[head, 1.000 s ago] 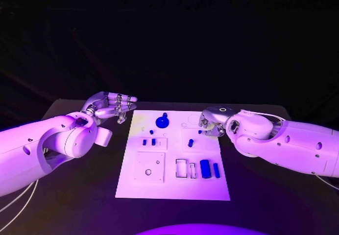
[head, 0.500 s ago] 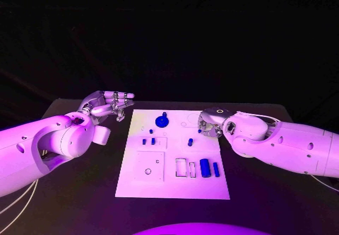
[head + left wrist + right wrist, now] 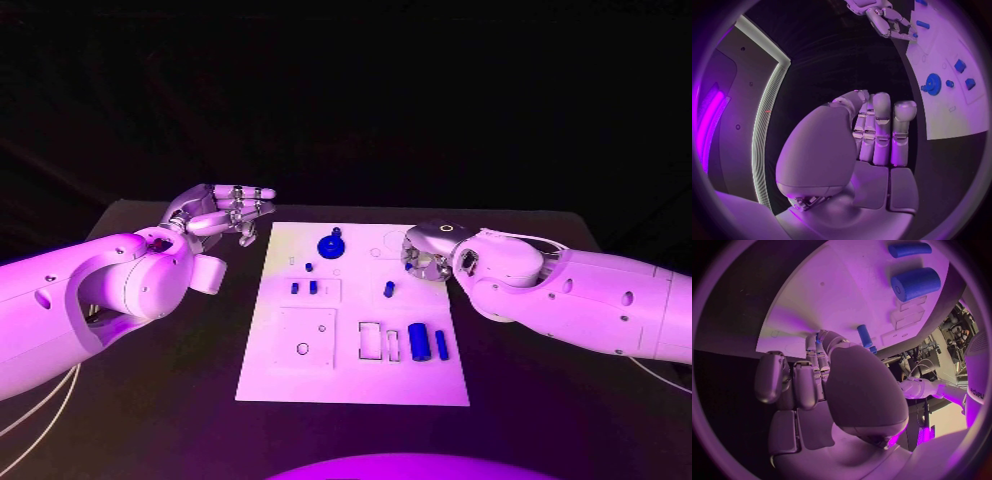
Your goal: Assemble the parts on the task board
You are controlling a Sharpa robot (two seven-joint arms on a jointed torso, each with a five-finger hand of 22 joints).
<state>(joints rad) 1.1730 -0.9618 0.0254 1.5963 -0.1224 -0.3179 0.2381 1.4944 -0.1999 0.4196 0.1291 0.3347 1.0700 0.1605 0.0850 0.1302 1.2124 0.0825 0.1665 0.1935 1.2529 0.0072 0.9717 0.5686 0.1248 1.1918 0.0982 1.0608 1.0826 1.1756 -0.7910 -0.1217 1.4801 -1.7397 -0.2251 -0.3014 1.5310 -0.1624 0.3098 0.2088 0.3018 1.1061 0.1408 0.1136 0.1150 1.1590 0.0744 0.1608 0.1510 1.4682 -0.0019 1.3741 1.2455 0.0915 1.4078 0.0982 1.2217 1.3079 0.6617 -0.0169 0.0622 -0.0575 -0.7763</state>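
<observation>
I see the black tabletop (image 3: 159, 400) carrying the white task board (image 3: 346, 385), its long axis running away from me. My left hand (image 3: 219, 215) hovers off the board's far left corner, fingers (image 3: 879, 130) curled together, holding nothing. My right hand (image 3: 427, 252) sits over the board's far right edge; I cannot tell whether its fingers (image 3: 795, 382) pinch anything. Nearer me than those fingers lies the large blue cylinder (image 3: 418, 343), lengthwise along the board, a thinner blue bar (image 3: 441, 346) beside it. The blue gear (image 3: 332, 246) lies between the hands.
</observation>
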